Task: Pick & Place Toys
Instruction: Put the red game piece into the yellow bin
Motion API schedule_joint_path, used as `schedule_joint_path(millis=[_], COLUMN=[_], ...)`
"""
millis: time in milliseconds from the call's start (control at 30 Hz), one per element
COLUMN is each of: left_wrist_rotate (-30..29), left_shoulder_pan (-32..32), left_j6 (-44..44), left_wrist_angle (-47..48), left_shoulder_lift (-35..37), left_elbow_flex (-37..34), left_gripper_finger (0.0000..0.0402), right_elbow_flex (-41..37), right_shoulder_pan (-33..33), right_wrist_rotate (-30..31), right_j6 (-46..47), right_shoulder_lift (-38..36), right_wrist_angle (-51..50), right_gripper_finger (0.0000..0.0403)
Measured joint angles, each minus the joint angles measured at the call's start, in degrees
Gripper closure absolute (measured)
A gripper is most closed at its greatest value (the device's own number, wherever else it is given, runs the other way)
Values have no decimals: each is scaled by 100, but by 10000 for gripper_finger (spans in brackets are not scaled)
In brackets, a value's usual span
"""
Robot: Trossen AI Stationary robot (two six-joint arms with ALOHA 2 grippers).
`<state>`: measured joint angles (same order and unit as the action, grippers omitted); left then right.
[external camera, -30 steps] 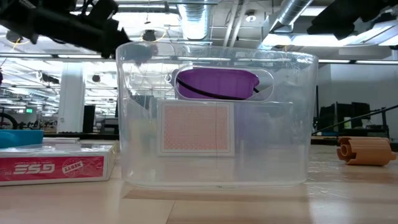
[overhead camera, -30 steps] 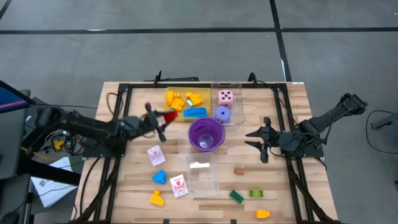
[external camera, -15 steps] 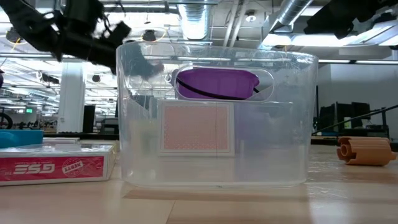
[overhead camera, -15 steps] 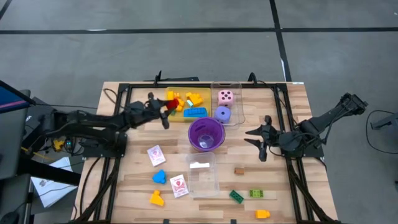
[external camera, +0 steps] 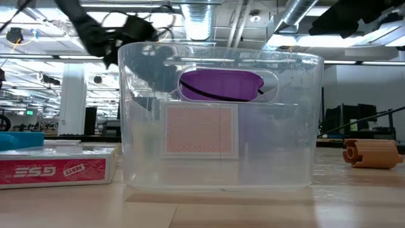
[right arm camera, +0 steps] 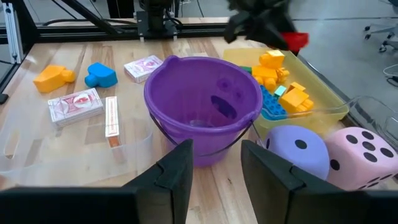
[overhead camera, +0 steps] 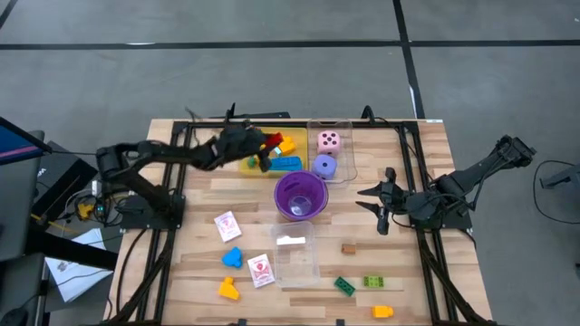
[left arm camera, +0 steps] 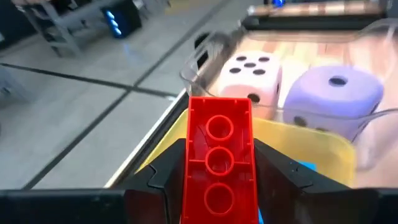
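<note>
Red plastic brick sat clamped between the left gripper's two fingers, held over the yellow tray; just beyond it lay the pink die and purple die in a clear tray. Right gripper hung beside the purple cup, fingers part-open, holding nothing

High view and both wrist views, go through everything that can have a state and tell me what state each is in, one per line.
Left gripper: shut on the red plastic brick, raised over the yellow tray.
Right gripper: empty, jaws apart, waiting beside the purple translucent cup.
Purple translucent cup: upright, looks empty.
Yellow tray: holds yellow and blue bricks.
Pink dotted die: in the clear tray, beside the purple dotted die.
</note>
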<state>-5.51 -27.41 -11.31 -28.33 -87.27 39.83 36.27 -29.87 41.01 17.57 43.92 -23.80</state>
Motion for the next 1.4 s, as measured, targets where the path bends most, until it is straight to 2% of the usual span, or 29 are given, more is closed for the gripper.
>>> schedule_joint_path(millis=[200, 300, 400, 700, 900, 1000, 1400], left_wrist_rotate=[733, 1308, 1643, 1907, 1974, 2176, 2310], left_shoulder_pan=[-434, -655, -845, -1024, -995, -976, -959], left_j6=[-756, -999, -1310, -2096, -2213, -2297, -2339], left_wrist_angle=[1378, 1825, 2273, 3090, 3666, 3788, 4071], left_shoulder_lift=[-517, -778, -1071, -1733, -1863, -1953, -2232], left_elbow_flex=[1205, 1595, 1902, 2755, 3314, 3399, 3449], left_gripper_finger=[260, 260, 260, 259, 259, 260, 262], right_elbow_flex=[0, 0, 0, 0, 0, 0, 0], right_shoulder_pan=[2, 0, 0, 0, 0, 2, 5], right_wrist_rotate=[-2, -9, -24, -26, -31, -33, -46], right_j6=[27, 40, 46, 90, 154, 154, 198], right_shoulder_lift=[0, 0, 0, 0, 0, 0, -2], right_wrist_angle=[-40, -44, -43, -39, -38, -39, -38], right_gripper_finger=[275, 275, 275, 275, 275, 275, 275])
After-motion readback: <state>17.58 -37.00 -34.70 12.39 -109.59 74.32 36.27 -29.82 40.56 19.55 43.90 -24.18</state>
